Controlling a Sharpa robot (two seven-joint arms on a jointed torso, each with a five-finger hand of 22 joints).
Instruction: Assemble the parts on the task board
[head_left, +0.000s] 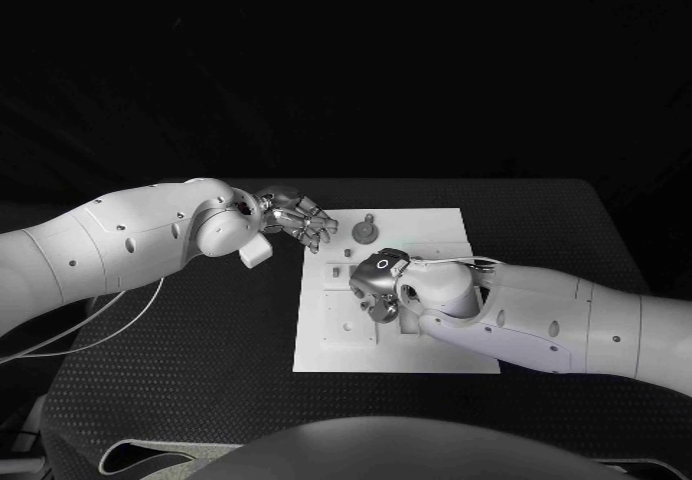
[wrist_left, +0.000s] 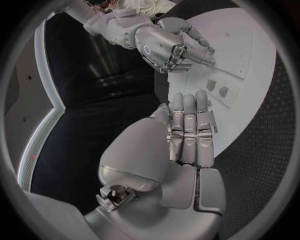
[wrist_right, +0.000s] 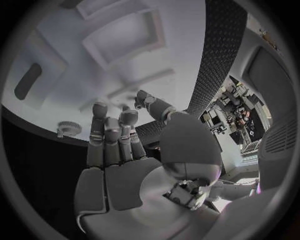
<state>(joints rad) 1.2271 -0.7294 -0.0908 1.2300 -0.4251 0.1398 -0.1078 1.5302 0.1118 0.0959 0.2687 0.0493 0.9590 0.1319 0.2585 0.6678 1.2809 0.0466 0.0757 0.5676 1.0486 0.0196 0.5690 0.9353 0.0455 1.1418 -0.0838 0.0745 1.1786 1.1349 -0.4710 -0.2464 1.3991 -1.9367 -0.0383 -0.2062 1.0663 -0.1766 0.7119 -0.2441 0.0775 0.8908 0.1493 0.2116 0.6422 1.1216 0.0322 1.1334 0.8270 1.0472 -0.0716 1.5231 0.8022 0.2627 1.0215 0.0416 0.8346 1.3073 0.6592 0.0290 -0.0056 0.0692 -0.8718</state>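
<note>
The white task board (head_left: 447, 340) lies in the middle of the black table. A round grey part with a short peg (head_left: 368, 232) sits near its far edge. My left hand (head_left: 296, 220) hovers at the board's far left corner, fingers straight and side by side (wrist_left: 190, 127), holding nothing. My right hand (head_left: 378, 285) is over the board's middle, fingers stretched toward the plate (wrist_right: 115, 145) and thumb apart, with nothing in it. A small toothed round part (wrist_right: 67, 129) lies on the board near the right fingertips. Two small raised pieces (wrist_left: 217, 88) stand on the board (wrist_left: 250, 65) beyond the left hand.
The board carries several shallow rectangular recesses (wrist_right: 125, 35) and a dark rounded peg (wrist_right: 28, 80). Black table (head_left: 188, 340) surrounds the plate on all sides. My right forearm (head_left: 548, 320) lies across the board's right near corner. My right hand (wrist_left: 172, 45) appears in the left wrist view.
</note>
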